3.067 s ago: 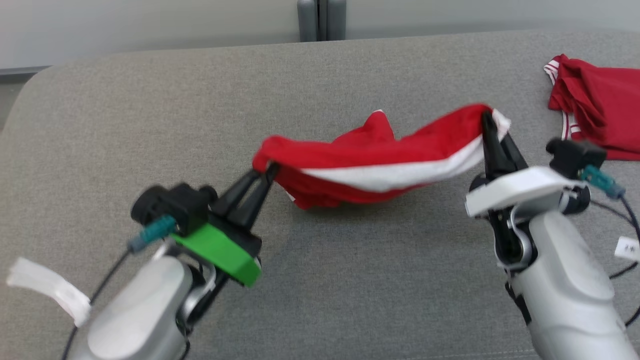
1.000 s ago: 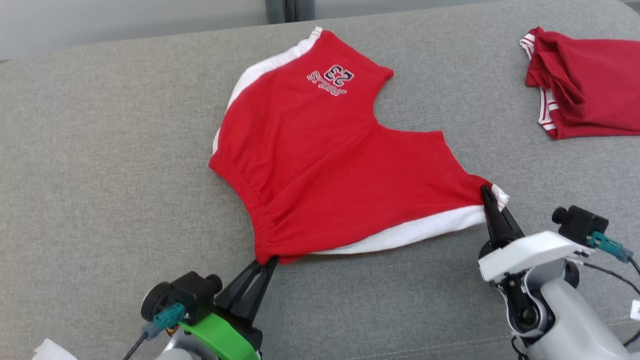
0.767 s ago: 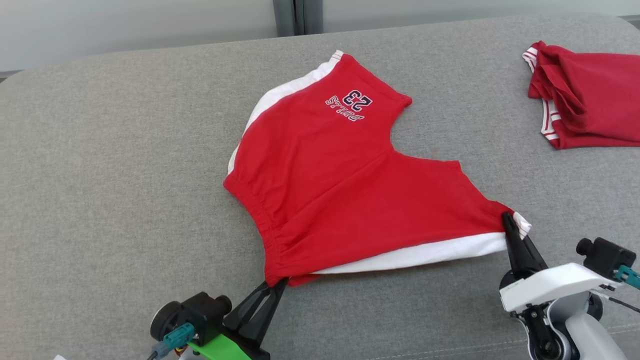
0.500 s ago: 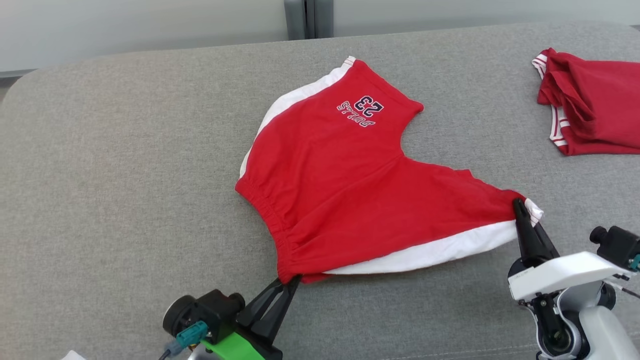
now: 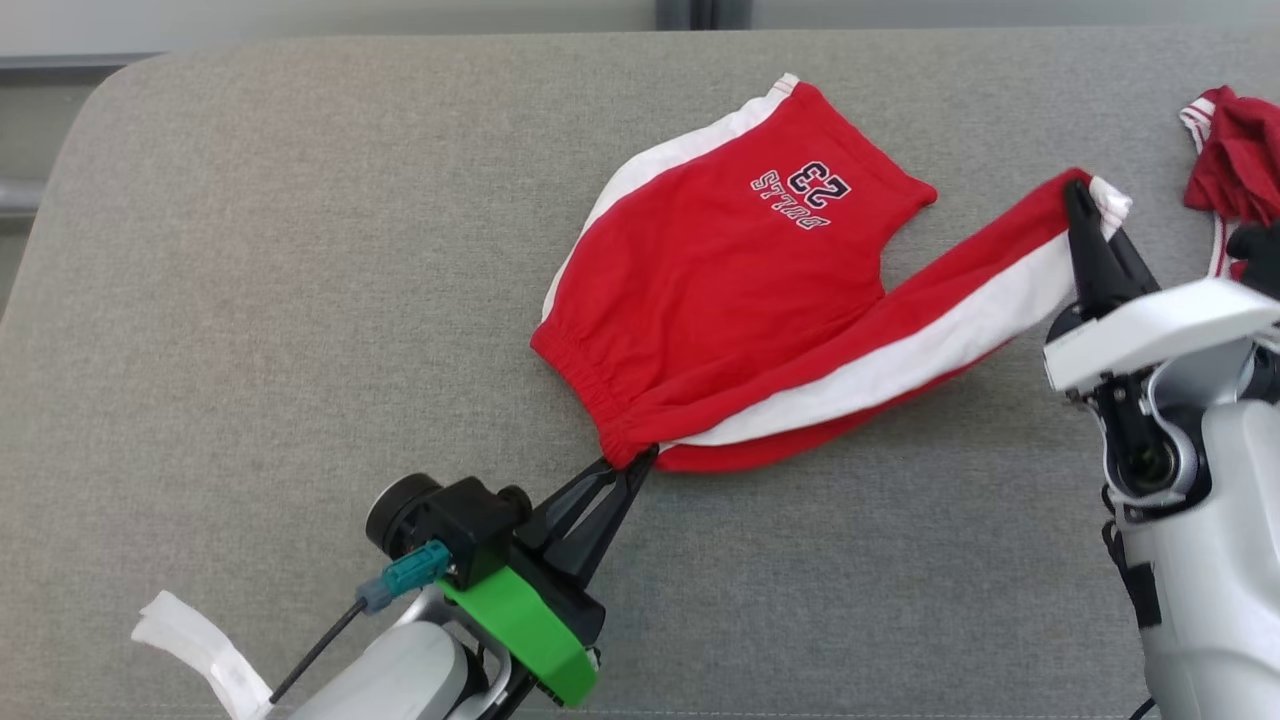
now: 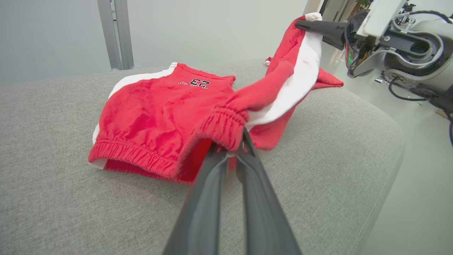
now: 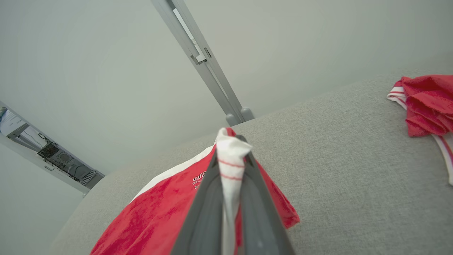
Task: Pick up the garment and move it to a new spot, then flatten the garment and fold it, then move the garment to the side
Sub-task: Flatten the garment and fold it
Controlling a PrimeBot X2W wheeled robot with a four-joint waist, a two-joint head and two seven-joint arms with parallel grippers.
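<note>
Folding the shorts in half looks like the step in hand. They lie mid grey cushion, the printed leg flat toward 12 o'clock and the other leg raised off the surface toward 3 o'clock. That leg's white hem is clamped in the right gripper; the waistband corner at 6 o'clock is pinched in the left gripper. Best: hold the left low as an anchor, swing the right toward 11 o'clock, match hem to hem, and lower before release. Steer clear of the second red garment at 2 o'clock.
</note>
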